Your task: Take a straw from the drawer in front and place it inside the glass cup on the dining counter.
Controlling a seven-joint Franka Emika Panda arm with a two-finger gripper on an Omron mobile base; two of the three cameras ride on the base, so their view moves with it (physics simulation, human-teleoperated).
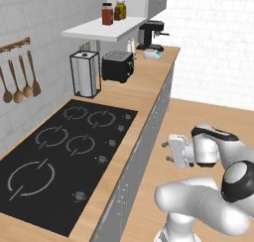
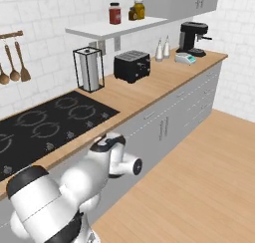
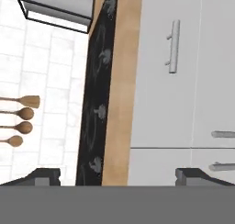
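- Two-finger gripper (image 3: 118,176) on the white arm: spread to full width and empty, with 2 small dark fingertips (image 3: 45,175) far apart at the bottom of the hand view.
- Pointed at the pale grey cabinet fronts, clear of them and touching nothing; in the left base view, hung over the light wood floor (image 1: 198,117) beside the cabinet run.
- Wide, shallow, pale grey drawer (image 3: 160,103): lay straight ahead of the gripper, directly under the counter edge, and was fully shut.
- Slim silver bar handle (image 3: 173,46): ran along the drawer front parallel to the counter edge, well apart from both fingertips.
- Taller grey cabinet doors (image 3: 215,81): sat under the drawer in the room, to its right in the rolled hand view; both were shut, with 2 handles either side of their seam.
- Light-wood counter (image 2: 149,87): ran above the drawer and carried a flat black cooktop (image 2: 55,120) with pale ring marks, left of the drawer in the right base view.
- Further along that counter, in order: a wire-framed paper towel holder (image 2: 88,67), a black toaster (image 2: 132,65), 2 pale shakers (image 2: 163,49) and a black coffee machine (image 2: 193,38).
- White wall shelf (image 2: 114,28): was fixed above the toaster, with a dark red jar (image 2: 115,13) on it beside amber ones.
- 4 wooden utensils (image 3: 20,120): hung in a row on the white tiled wall behind the cooktop.
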